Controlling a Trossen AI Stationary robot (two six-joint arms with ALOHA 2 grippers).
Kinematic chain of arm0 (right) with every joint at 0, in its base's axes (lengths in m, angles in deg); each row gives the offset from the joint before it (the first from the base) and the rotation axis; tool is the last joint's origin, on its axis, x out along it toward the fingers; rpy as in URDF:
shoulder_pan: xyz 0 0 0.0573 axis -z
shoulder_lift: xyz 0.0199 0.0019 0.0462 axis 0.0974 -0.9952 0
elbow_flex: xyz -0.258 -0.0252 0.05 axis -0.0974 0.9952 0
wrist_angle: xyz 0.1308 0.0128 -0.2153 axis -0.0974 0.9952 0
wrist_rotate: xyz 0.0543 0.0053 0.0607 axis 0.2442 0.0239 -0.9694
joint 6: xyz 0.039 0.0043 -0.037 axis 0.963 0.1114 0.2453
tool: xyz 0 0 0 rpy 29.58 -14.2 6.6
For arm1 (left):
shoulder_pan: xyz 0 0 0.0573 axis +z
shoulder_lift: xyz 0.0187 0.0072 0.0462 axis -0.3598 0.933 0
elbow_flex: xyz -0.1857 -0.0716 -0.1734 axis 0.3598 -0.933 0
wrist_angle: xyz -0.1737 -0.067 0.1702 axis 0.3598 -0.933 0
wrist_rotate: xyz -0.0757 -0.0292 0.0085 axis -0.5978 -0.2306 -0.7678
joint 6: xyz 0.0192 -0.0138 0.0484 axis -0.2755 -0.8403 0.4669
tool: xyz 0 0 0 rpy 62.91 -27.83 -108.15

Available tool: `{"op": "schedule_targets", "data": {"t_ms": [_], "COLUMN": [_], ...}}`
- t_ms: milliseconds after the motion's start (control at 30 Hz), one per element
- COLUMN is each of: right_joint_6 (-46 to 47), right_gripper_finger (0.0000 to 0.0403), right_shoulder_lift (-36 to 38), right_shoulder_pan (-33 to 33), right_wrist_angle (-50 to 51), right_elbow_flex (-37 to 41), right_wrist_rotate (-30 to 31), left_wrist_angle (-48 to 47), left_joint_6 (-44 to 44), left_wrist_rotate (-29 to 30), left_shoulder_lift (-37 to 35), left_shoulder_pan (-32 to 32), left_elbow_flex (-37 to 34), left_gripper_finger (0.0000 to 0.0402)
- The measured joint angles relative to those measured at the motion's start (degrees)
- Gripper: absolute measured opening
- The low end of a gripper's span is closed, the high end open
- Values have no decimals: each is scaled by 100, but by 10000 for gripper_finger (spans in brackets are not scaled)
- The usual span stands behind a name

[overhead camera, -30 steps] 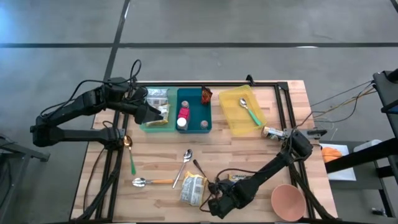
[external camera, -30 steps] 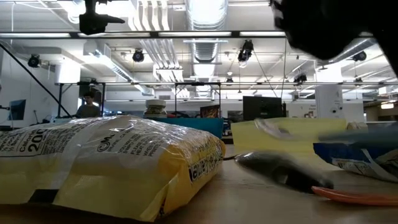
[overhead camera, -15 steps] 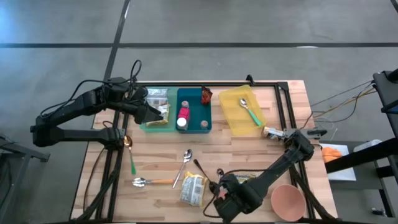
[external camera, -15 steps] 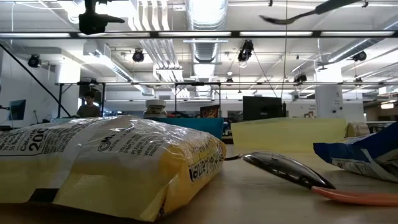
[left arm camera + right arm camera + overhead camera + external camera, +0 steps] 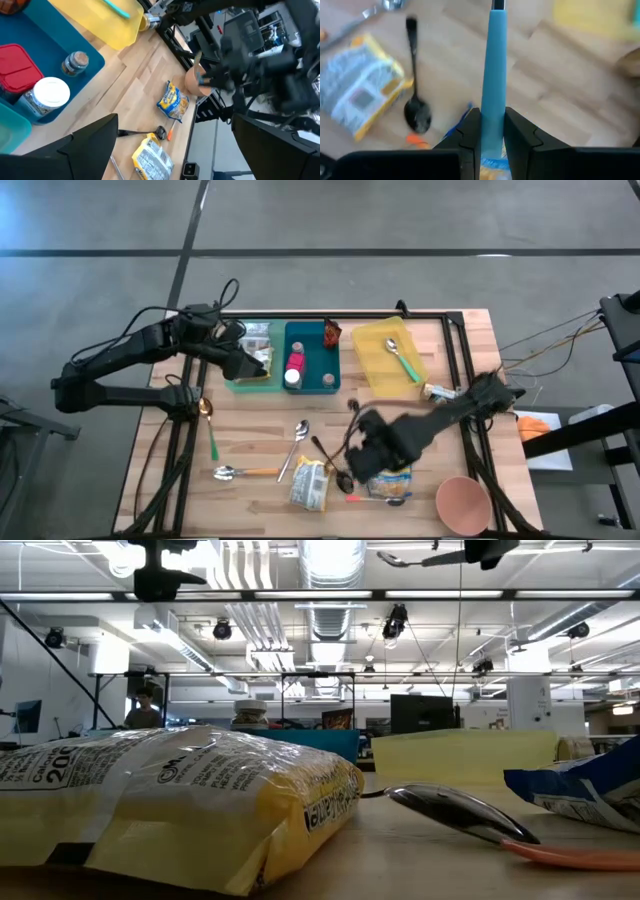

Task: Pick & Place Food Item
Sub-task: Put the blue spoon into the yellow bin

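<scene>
Above the blue snack bag (image 5: 392,476) on the counter (image 5: 440,370), the right gripper (image 5: 492,117) held its jaws clamped on a blue-handled spoon (image 5: 493,75), while the left gripper (image 5: 252,366) hovered over the green bin (image 5: 240,383), jaws wide apart.

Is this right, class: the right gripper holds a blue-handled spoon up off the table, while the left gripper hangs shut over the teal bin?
Not quite. The left gripper is open: the left wrist view shows its fingers spread wide above the teal bin. The rest stands: in the right wrist view the right gripper clamps the blue-handled spoon clear of the table.
</scene>
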Motion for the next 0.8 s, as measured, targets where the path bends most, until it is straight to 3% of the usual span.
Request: {"op": "schedule_targets", "data": {"t_ms": [233, 367, 600, 800], "right_joint_6": [-631, -1461, -3191, -4863], "right_gripper_finger": [49, 49, 49, 49], "right_shoulder_lift": [1452, 2370, 3525, 3683], "right_shoulder_pan": [915, 1773, 3571, 5208], "right_wrist_angle": [-108, -790, -2482, -2890], "right_elbow_flex": [1350, 2310, 3831, 4490], "right_wrist_rotate": [266, 226, -490, -1168], "left_wrist_angle": [171, 485, 550, 601], "left_joint_6": [20, 19, -198, -429], "left_wrist_rotate": [-11, -6, 18, 288], "left_shoulder_lift": [43, 43, 43, 43], "left_shoulder_pan": [0, 0, 0, 0], "left_elbow_flex": [-2, -2, -2, -2], "left_gripper_finger": [397, 397, 397, 397]}}
